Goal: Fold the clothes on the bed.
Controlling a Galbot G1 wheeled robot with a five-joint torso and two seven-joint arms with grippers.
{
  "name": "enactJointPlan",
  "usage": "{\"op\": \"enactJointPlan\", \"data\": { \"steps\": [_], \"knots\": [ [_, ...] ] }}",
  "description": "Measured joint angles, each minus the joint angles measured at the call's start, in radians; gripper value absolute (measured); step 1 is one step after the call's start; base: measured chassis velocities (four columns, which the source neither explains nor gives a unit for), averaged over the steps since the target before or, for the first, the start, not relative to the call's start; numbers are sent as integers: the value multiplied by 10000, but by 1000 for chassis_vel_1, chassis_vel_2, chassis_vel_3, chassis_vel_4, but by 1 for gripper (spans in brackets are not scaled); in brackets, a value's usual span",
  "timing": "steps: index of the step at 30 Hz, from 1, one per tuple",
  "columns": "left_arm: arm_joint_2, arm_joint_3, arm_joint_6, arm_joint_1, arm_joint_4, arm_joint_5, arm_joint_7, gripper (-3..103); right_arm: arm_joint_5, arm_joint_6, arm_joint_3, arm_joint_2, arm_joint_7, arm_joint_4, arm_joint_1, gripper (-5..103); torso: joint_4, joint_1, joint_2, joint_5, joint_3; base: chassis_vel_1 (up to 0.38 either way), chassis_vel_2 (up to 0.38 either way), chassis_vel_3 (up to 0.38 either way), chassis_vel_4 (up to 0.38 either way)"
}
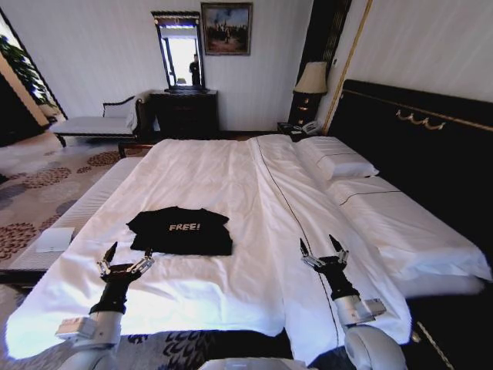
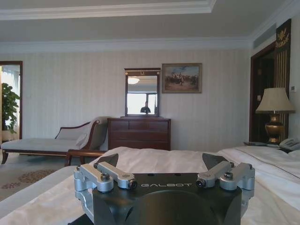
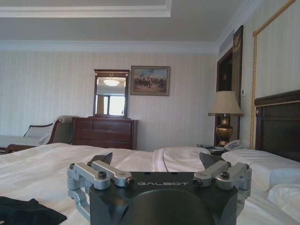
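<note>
A black T-shirt (image 1: 180,230) with white "FREE!" lettering lies spread out flat, unfolded, on the white bed (image 1: 231,177), near its foot edge on the left side. My left gripper (image 1: 127,260) hovers open just in front of the shirt, close to its near left corner. My right gripper (image 1: 321,250) is open over the bare sheet to the right, well apart from the shirt. In the right wrist view a dark edge of the shirt (image 3: 28,213) shows beside the open fingers (image 3: 105,161). The left wrist view shows its open fingers (image 2: 110,161) above the sheet.
Two white pillows (image 1: 339,163) lie against the dark headboard (image 1: 416,146) on the right. A white-cushioned bench (image 1: 69,223) runs along the bed's left side. Beyond the bed stand a dark dresser (image 1: 185,112) with mirror, a chaise (image 1: 96,123) and a bedside lamp (image 1: 311,81).
</note>
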Motion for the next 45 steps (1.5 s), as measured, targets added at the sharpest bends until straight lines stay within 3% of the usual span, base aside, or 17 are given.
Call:
{"op": "enactJointPlan", "data": {
  "steps": [45],
  "knots": [
    [-198, -38, -138, 75, 47, 43, -31, 100, -38, 160, -39, 68, -122, -28, -26, 100, 0, -1, 1, 0, 0, 56, 105, -61, -102]
  ]
}}
